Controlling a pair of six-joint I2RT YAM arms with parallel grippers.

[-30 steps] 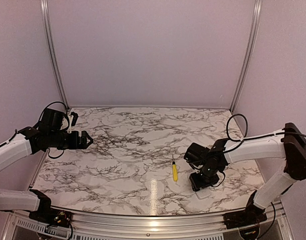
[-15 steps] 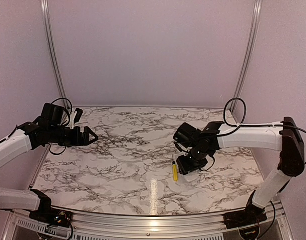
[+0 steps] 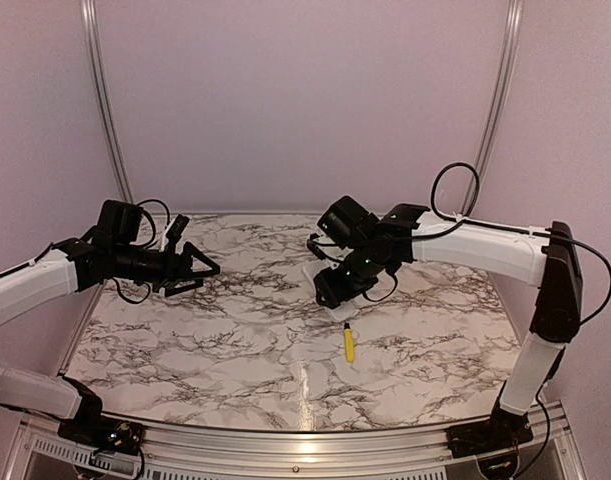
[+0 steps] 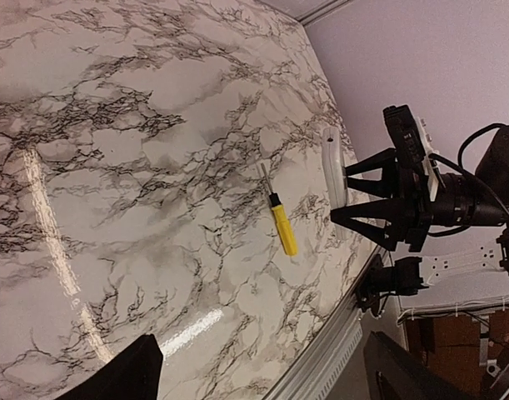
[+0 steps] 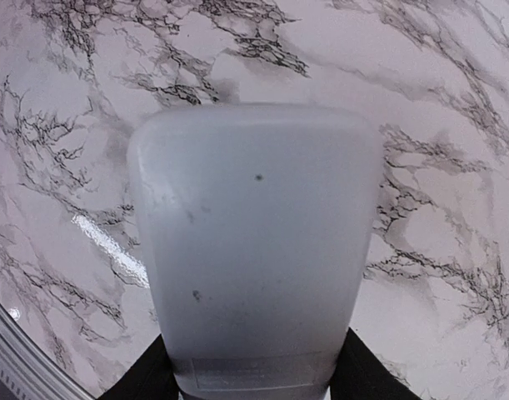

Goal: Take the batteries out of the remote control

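The right wrist view alone shows the remote control (image 5: 254, 250) close: a plain white face, its near end clamped in the right end effector (image 5: 250, 379); whether batteries sit inside cannot be told; overhead, the left end effector (image 3: 200, 275) gapes wide, empty; a yellow-handled tool (image 3: 348, 345) lies on the worktop (image 3: 235, 350).

No text, brand, number or sign can be read in any of the views. The white face of the remote control (image 5: 254, 250) carries only two small dark specks, and they do not form letters. The yellow handle of the tool (image 4: 283, 231) is too small to show if any print stands on it.
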